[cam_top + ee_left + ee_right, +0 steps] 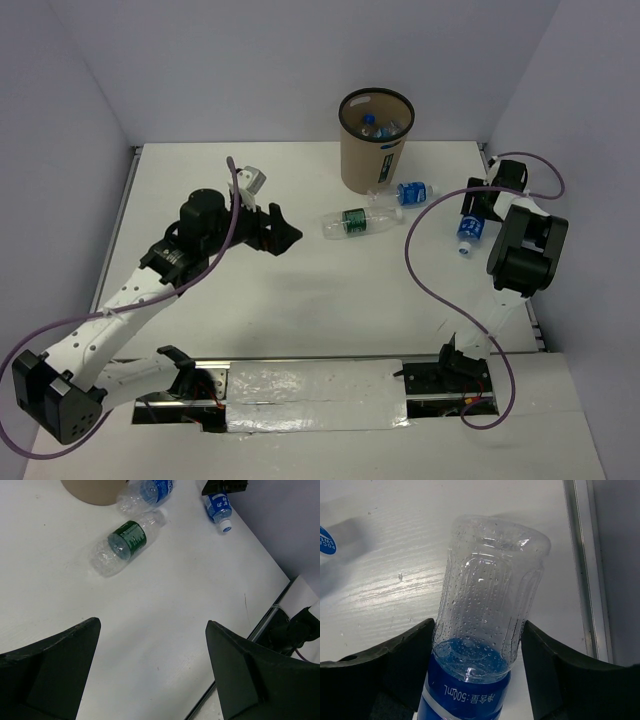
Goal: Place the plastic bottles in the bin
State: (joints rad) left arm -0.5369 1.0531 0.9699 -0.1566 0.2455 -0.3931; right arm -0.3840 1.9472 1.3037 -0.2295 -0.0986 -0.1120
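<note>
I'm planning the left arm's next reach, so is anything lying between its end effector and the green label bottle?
Nothing visible. Only bare table lies between the open left end effector and the green-label bottle, which lies on its side ahead of it.

Left arm [120,300]: white link shells, black joint housings, small grey-white camera block [250,180] at the wrist. Right arm [525,255]: bulky black housings, white lower link. A purple cable [420,275] loops off each arm. Left fingers [50,670] and right fingers [380,665]: matt black, thick, wedge-shaped.
</note>
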